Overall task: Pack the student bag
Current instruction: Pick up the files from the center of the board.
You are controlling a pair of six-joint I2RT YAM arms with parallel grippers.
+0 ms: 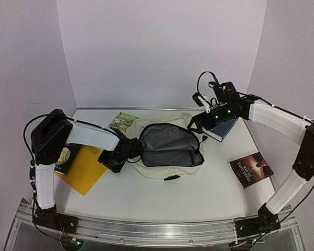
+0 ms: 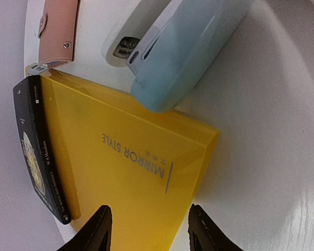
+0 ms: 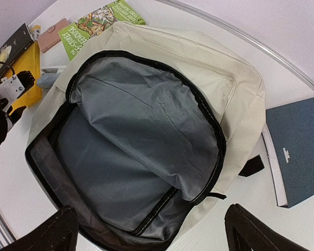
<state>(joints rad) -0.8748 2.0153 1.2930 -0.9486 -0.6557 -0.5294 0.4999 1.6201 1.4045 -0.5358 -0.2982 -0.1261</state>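
White tabletop [image 2: 282, 130] bears "MIRROR STYLE" folder [image 2: 120, 172] near released left tool [image 2: 149, 230], student bag [image 3: 199, 57] near released right tool [image 3: 152, 230].

Your readable items: yellow folder [image 2: 131, 172], left of the student bag [image 3: 240, 89]: "MIRROR STYLE". Green book [image 3: 94, 23], at the bag's far-left corner: "STOREY", partly legible.

White table [image 1: 146, 196]: student bag [image 3: 240, 89], books [image 1: 250, 169], stapler [image 2: 188, 52]

By the worktop's left edge, the left arm [image 1: 91, 135] hides part of the black book [image 1: 63, 158]. The navy book [image 3: 299, 151] is cut off by the right wrist view's border.
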